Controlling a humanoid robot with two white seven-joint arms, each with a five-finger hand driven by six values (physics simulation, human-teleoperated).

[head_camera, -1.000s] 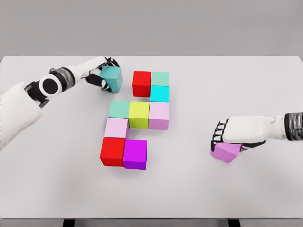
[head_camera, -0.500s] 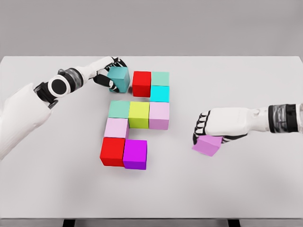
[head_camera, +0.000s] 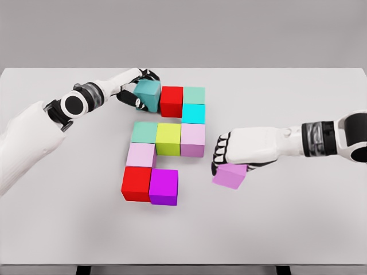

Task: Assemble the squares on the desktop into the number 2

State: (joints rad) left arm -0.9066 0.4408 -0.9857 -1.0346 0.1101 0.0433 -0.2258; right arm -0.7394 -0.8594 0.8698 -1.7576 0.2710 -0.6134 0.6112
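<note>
Left hand [head_camera: 133, 89] grips a teal cube [head_camera: 148, 94], touching the red cube [head_camera: 171, 101] at the figure's 11 o'clock; top row looks nearly closed. Right hand [head_camera: 241, 150] grips a violet cube [head_camera: 230, 176] at 4 o'clock, apart from the magenta cube [head_camera: 164, 186]; the bottom-right slot remains unfilled.

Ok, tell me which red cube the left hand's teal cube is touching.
The upper red cube, in the top row beside the teal cube; the other red cube sits bottom left.
</note>
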